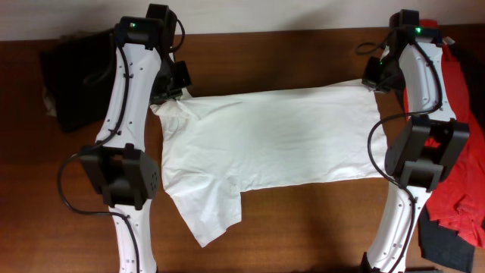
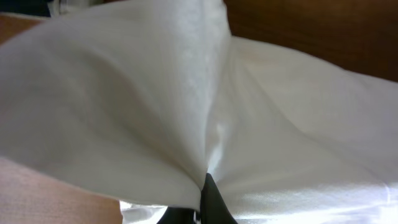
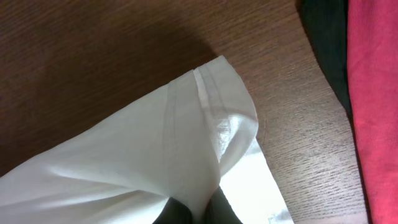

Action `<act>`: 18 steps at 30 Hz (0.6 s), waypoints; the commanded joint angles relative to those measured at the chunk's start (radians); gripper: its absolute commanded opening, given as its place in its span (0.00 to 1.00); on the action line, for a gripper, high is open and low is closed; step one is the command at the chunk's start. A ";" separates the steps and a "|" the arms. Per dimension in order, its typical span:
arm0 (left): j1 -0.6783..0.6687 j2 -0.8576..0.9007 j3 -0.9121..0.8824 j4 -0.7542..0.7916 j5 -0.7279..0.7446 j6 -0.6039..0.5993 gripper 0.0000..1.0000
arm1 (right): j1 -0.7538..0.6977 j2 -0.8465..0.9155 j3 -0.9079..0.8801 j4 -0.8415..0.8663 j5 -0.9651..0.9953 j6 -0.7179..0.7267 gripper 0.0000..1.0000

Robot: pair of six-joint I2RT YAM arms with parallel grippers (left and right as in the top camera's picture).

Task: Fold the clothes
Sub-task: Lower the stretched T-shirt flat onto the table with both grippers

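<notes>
Nearest the arms' bases, one short sleeve (image 1: pixel 208 216) of the white T-shirt (image 1: pixel 273 140) juts out from its near edge across the wooden table (image 1: pixel 303 235). The shirt lies spread sideways between the two arms, lightly creased. At its far edge both tools are clamped on cloth. The left gripper (image 2: pixel 208 199) pinches a gathered fold at the shoulder end, and the right gripper (image 3: pixel 196 213) pinches the stitched hem corner. Off the hem end lies a red shirt (image 1: pixel 474 91); off the shoulder end, a black garment (image 1: pixel 72 76). The step in hand appears to be lifting the far edge and letting it go. Done well, both pinches rise together, keep that edge taut and level, and lay it square on the table, leaving the loose sleeve for a separate tuck.
</notes>
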 commanded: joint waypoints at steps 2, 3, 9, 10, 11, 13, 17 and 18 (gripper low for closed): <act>-0.013 -0.024 -0.130 0.000 -0.051 -0.017 0.01 | -0.026 -0.006 0.008 -0.005 0.040 0.007 0.04; -0.019 -0.024 -0.163 0.004 -0.047 -0.017 0.01 | -0.026 -0.006 0.008 -0.005 0.043 0.007 0.04; -0.040 -0.024 -0.338 0.084 -0.006 -0.017 0.01 | -0.031 -0.006 0.008 -0.017 0.071 0.020 0.04; -0.042 -0.024 -0.347 0.086 0.002 -0.016 0.01 | -0.034 -0.006 0.008 -0.021 0.090 0.040 0.04; -0.046 -0.024 -0.356 0.087 0.005 -0.016 0.01 | -0.039 -0.006 0.008 -0.023 0.095 0.042 0.04; -0.058 -0.024 -0.359 0.071 0.005 -0.016 0.01 | -0.046 -0.006 0.008 -0.027 0.095 0.040 0.04; -0.088 -0.024 -0.359 0.038 0.004 -0.005 0.01 | -0.046 -0.006 0.007 -0.027 0.095 0.041 0.05; -0.092 -0.024 -0.359 0.035 0.003 0.001 0.01 | -0.046 -0.006 0.007 -0.027 0.096 0.041 0.06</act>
